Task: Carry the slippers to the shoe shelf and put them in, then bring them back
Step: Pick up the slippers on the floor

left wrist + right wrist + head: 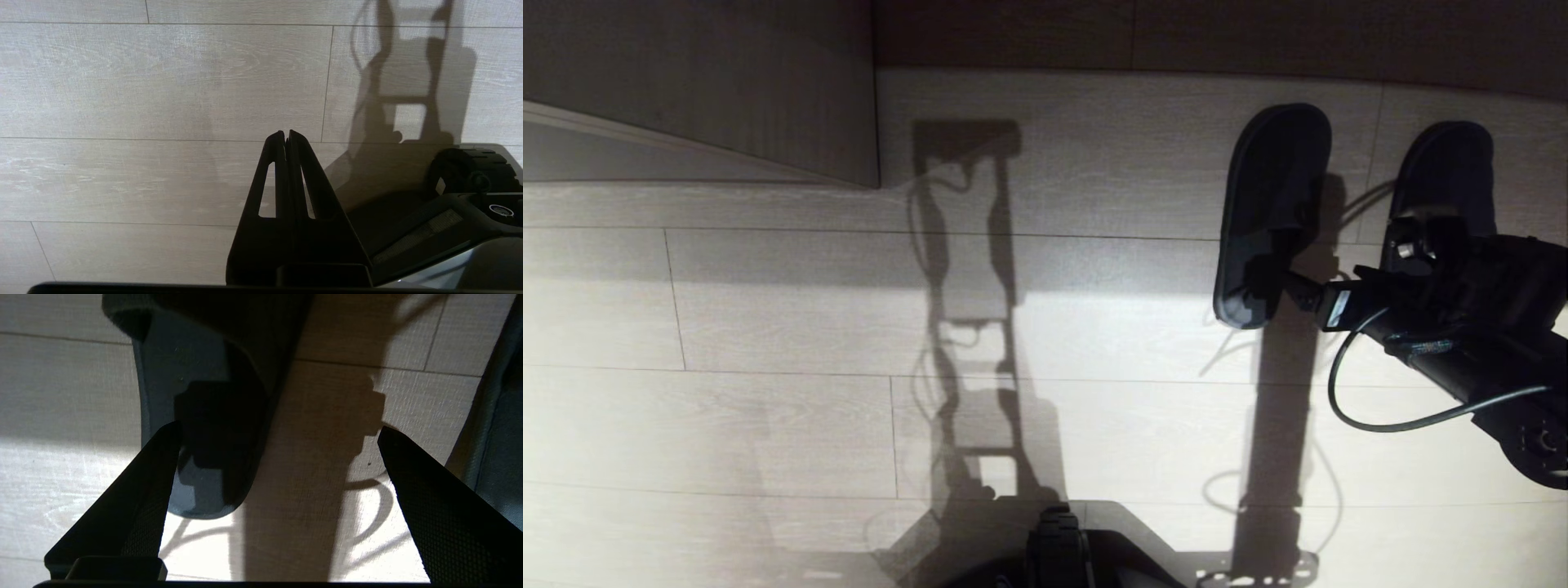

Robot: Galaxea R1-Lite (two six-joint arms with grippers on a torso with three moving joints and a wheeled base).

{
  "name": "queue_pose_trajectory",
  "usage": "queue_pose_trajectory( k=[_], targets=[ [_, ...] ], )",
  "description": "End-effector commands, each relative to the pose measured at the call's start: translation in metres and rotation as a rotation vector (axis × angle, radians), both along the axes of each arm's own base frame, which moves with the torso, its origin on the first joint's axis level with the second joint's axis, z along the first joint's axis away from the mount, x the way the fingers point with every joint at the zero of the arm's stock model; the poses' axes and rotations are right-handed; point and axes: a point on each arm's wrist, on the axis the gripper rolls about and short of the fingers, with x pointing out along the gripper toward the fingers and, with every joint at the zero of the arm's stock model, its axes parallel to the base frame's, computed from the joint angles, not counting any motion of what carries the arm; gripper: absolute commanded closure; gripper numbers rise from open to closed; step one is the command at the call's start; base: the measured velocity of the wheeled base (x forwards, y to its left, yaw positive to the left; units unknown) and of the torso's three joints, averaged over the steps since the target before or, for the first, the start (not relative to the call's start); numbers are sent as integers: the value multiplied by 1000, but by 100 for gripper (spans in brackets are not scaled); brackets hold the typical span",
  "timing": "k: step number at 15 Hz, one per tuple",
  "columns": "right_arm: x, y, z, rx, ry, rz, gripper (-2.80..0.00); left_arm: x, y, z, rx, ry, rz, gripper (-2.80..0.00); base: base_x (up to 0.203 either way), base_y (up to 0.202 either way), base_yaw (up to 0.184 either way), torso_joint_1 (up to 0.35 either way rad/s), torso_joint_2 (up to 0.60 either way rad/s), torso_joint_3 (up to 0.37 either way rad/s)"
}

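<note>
Two dark slippers lie side by side on the pale floor, toes pointing away from me: the left slipper (1274, 196) (179, 355) and the right slipper (1454, 171) (498, 449). My right gripper (1347, 261) (278, 430) hovers low over their heel ends, open wide with nothing in it. One finger (155, 473) overlaps the left slipper's heel, and the gap between the fingers is over bare floor between the pair. My left gripper (286, 132) hangs shut and empty over floor, away from the slippers. I cannot tell whether the wood-grain panel (727, 82) at upper left belongs to the shoe shelf.
Pale plank floor (768, 327) spreads left of and in front of the slippers, crossed by my own shadow. A dark band (1176, 33) runs along the far edge. My base (1062, 547) shows at the bottom, and a cable (1380, 420) loops under the right arm.
</note>
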Motion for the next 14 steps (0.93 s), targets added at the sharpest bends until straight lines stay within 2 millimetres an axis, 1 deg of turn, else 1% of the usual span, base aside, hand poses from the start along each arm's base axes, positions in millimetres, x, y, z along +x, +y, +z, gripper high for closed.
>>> queue_pose_trajectory(
  k=[1, 3, 6, 10, 11, 14],
  targets=[
    [2, 0, 1, 0, -28, -1, -280, 0, 0, 0, 0, -1, 1, 0, 0, 0, 0, 0, 0, 0],
    [3, 0, 2, 1, -39, -1, -280, 0, 0, 0, 0, -1, 1, 0, 0, 0, 0, 0, 0, 0],
    [10, 0, 5, 17, -89, -4, -280, 0, 0, 0, 0, -1, 1, 0, 0, 0, 0, 0, 0, 0],
    [25, 1, 4, 23, -115, -8, -280, 0, 0, 0, 0, -1, 1, 0, 0, 0, 0, 0, 0, 0],
    [26, 1, 4, 23, -116, -8, -280, 0, 0, 0, 0, -1, 1, 0, 0, 0, 0, 0, 0, 0],
    [38, 3, -2, 25, -144, -17, -280, 0, 0, 0, 0, -1, 1, 0, 0, 0, 0, 0, 0, 0]
  ],
)
